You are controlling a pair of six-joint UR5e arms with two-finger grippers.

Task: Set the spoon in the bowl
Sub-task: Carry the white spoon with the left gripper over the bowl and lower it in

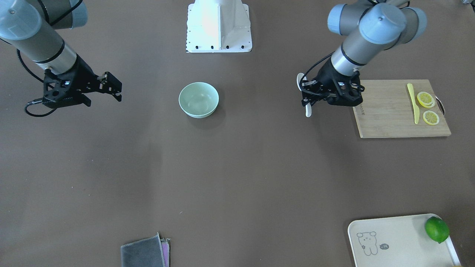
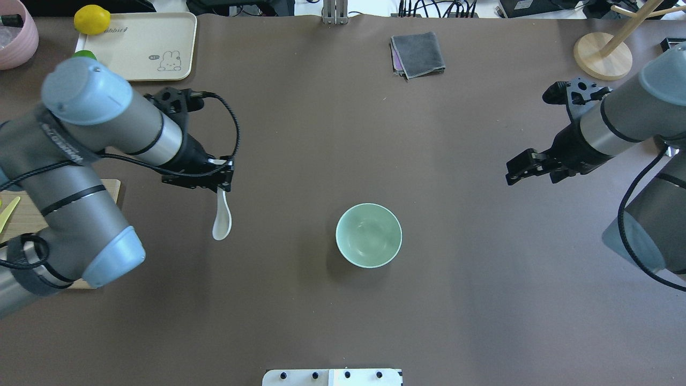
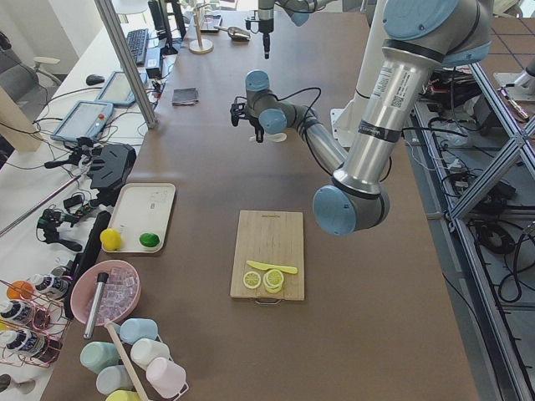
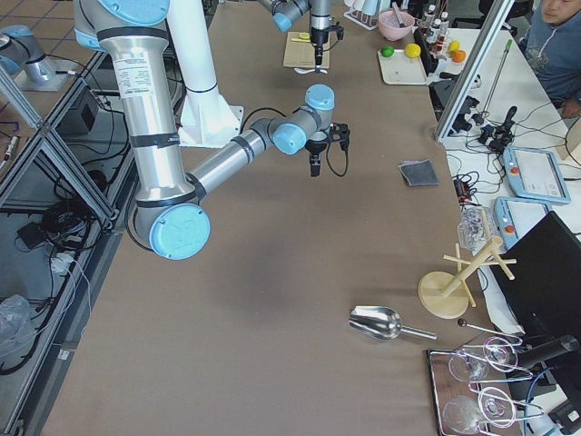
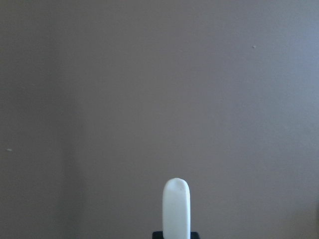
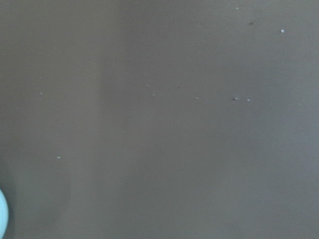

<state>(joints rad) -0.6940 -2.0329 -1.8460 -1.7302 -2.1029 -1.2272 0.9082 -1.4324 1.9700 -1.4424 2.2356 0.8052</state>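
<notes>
My left gripper is shut on the handle of the white spoon. In the overhead view the spoon hangs from the left gripper, scoop toward the robot, left of the bowl. The pale mint-green bowl stands empty mid-table. The left wrist view shows one rounded white end of the spoon over bare table. My right gripper is open and empty, well off the bowl's other side; it also shows in the overhead view.
A wooden cutting board with a yellow knife and lemon slices lies beside the left arm. A cream tray holds a lime. A grey cloth lies at the far edge.
</notes>
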